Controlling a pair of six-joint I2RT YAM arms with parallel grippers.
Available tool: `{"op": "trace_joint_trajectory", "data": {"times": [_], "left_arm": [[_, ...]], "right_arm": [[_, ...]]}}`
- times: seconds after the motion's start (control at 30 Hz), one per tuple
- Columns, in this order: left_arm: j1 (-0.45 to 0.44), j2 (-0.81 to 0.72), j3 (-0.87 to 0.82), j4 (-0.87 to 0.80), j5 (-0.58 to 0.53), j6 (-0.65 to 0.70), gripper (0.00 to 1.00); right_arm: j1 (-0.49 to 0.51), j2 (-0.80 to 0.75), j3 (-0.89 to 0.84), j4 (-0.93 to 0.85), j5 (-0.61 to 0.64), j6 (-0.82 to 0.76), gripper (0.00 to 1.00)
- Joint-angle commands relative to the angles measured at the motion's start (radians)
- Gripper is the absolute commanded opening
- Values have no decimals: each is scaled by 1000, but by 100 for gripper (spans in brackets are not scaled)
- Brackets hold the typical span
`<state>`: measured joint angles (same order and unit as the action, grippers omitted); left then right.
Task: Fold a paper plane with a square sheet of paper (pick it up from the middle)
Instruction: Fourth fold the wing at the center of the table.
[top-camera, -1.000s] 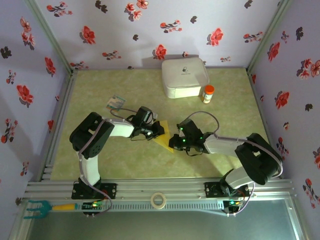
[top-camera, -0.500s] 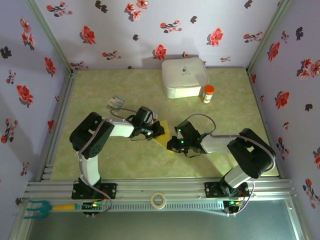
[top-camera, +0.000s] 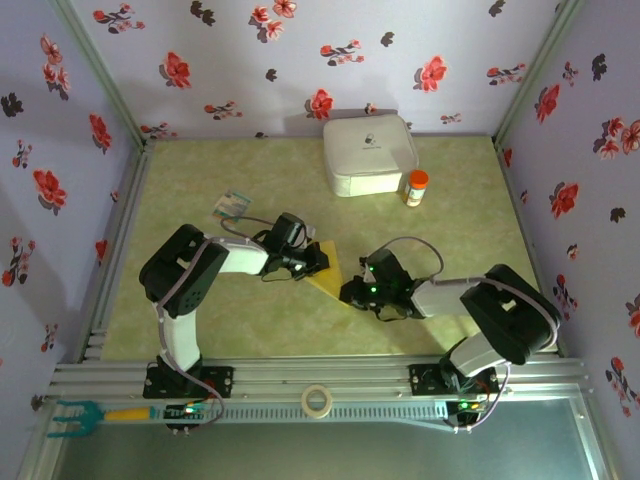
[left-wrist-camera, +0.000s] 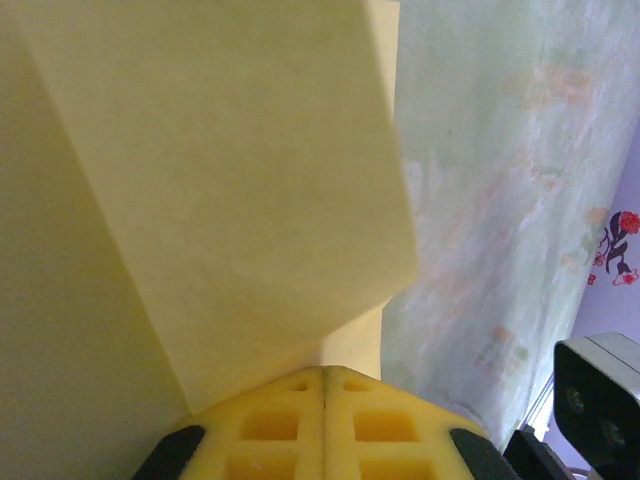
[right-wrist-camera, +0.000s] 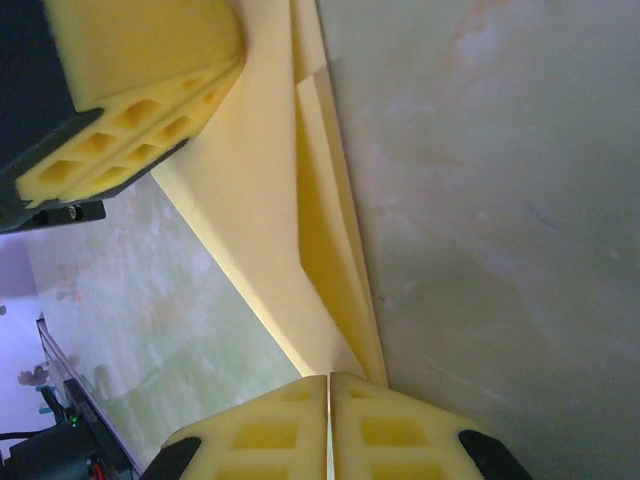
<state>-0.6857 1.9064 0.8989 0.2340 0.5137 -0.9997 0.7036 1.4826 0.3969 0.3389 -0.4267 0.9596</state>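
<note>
The partly folded yellow sheet of paper (top-camera: 327, 279) is lying mid-table (top-camera: 250, 320), with the left gripper (top-camera: 318, 258) resting its closed fingers on it and the right gripper (top-camera: 347, 292), slightly open, touching its near tip.

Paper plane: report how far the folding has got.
Done: the yellow paper already shows stacked folded layers and a doubled-over flap. In hand: left gripper, shut, and right gripper, slightly open, sit at opposite ends of it. Left: no narrow dart or centre ridge yet.
</note>
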Motion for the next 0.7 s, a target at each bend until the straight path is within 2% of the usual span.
{"op": "trace_joint_trajectory", "data": {"times": [0.0, 0.17, 0.33, 0.43, 0.67], "left_arm": [[-1, 43, -12, -52, -41, 13, 0], [-2, 38, -17, -48, -45, 10, 0], [-1, 28, -20, -48, -44, 13, 0], [-4, 23, -23, -46, -46, 14, 0], [-6, 17, -26, -46, -46, 15, 0]], "right_arm": [[-5, -37, -42, -80, 1, 26, 11], [-4, -121, -43, -257, 51, -5, 7], [-5, -246, 49, -313, 80, -10, 6], [-6, -194, 143, -334, 70, -31, 5], [-5, 64, 273, -229, 45, 7, 3]]}}
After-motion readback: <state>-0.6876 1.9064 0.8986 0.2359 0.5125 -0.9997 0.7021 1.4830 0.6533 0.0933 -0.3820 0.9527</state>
